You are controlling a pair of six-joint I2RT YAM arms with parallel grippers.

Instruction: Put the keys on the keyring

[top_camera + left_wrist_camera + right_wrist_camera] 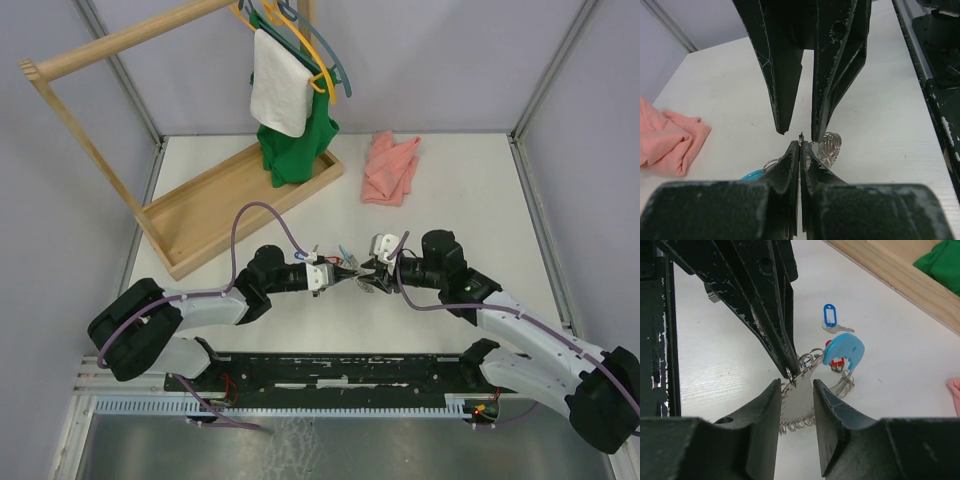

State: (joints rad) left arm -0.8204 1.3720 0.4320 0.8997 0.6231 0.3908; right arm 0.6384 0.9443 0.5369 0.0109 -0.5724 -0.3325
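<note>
One white table (470, 215), grey walls (450, 60); wooden rack (200, 215), pink cloth (390, 170) rear; keyring (845, 351) centre.

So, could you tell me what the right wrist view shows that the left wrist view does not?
Right wrist only: a blue-tagged key lying apart on the table, a red tag by the keyring, the wooden rack base and green garment. Left wrist only: most of the pink cloth; the other view catches a sliver. Both: the left gripper shut on the keyring, the right gripper open opposite it.
</note>
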